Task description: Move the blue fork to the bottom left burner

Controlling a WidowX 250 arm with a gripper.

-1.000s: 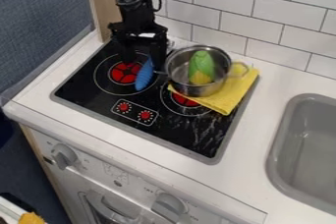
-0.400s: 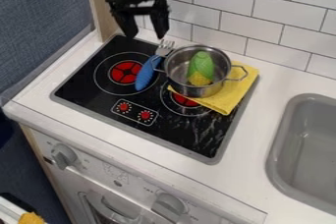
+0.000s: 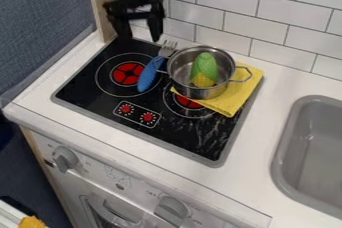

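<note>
The black gripper (image 3: 142,38) hangs open above the back left of the stove, up and slightly left of the fork, with nothing between its fingers. The blue fork (image 3: 147,77) lies on the black stovetop, its blue handle over the right part of the left red burner (image 3: 125,73) and its metal tines pointing to the back, towards the wall. Its upper part lies against or very near the pot's left handle; I cannot tell whether they touch.
A metal pot (image 3: 179,75) holding a green and yellow corn toy (image 3: 204,68) stands right of the fork, partly on a yellow cloth (image 3: 229,103). Two red knob marks are at the stove's front. A grey sink (image 3: 308,154) is at right; a tiled wall stands behind.
The gripper has risen from the fork towards the back, then shifted a little left, and is apart from the fork. The fork has stayed in place, and its tines have come into sight.
</note>
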